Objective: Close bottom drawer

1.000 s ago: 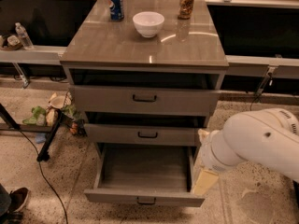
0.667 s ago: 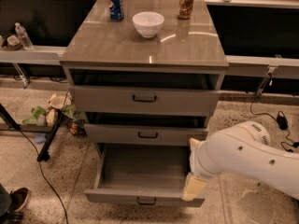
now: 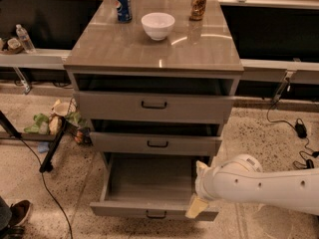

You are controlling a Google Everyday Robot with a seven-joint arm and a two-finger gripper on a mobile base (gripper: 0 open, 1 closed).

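Note:
The bottom drawer is the lowest of three grey-taupe drawers and is pulled far out, showing its plain grey-brown inside. A small black bar handle sits at the centre of its low front panel. My white arm reaches in from the right, low over the drawer's right end. My gripper is at the drawer's front right corner, with a cream fingertip over the front panel's top edge.
The middle drawer and the top drawer stand slightly open. On the cabinet top are a white bowl, a blue can and a brown can. Litter and a black stand leg lie at left; cables at right.
My arm has swung left and down from the right of the cabinet. The gripper now sits at the bottom drawer's front right corner. The drawer is as far out as before.

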